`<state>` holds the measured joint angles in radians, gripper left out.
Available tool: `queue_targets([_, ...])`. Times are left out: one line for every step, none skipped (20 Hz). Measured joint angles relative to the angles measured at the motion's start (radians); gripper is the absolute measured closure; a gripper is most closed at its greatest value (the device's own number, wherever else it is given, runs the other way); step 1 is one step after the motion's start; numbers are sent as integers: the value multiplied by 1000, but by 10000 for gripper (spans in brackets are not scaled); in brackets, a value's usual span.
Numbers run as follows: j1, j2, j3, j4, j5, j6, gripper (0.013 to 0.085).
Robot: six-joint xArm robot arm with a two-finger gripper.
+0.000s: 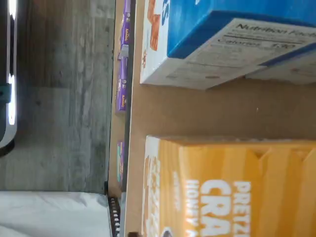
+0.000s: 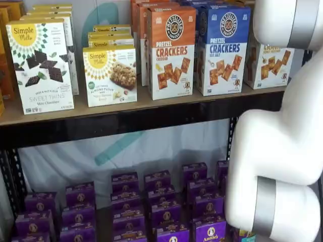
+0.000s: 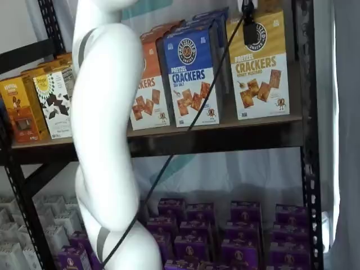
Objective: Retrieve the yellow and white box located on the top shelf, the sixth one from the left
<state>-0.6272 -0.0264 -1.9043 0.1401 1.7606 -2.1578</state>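
Note:
The yellow and white box stands at the right end of the top shelf, upright, labelled Pretzel Crackers Honey Mustard. In a shelf view the white arm hides most of it, and only its lower white part shows. The wrist view, turned on its side, shows its yellow upper part close up. My gripper shows only as a black finger hanging from the view's top edge in front of the box's upper part, with a cable beside it. No gap between the fingers can be made out.
A blue-topped cracker box stands just left of the yellow one, with a gap of bare board between them, and an orange-topped box further left. Simple Mills boxes stand at the left. Purple boxes fill the lower level. A black upright stands right of the yellow box.

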Motion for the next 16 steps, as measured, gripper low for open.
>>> queue_targets([1,-2,3,0,-2,0,170])
queue_targets([1,-4,6,-1,-6,0,210])
queue_targets([1,-7,11,-1,-11,0,250])
queue_targets([1,-8,12,-1,-13,0,250])
queue_targets([1,-9,12,0,-13,-1,290])
queue_targets([0,-8,10,0,-11,-1,290])
queue_targets([-1,-9,12,0,-13,-2,290])
queue_targets([-2,-13,17,0,-19,-4,290])
queue_targets([-3,-17,22,-1,-24,-6,290])
queue_targets([-4,-23,29,-2,-31,-8,290])
queue_targets([-6,-28,36,-1,-38,-11,290])
queue_targets([-8,-35,46,-1,-46,-14,330])
queue_targets([-9,-37,49,-2,-48,-15,330])
queue_targets([-10,-41,53,-2,-50,-17,370])
queue_targets([-10,-41,52,-2,-48,-17,410])
queue_targets([-10,-40,50,-6,-44,-17,410])
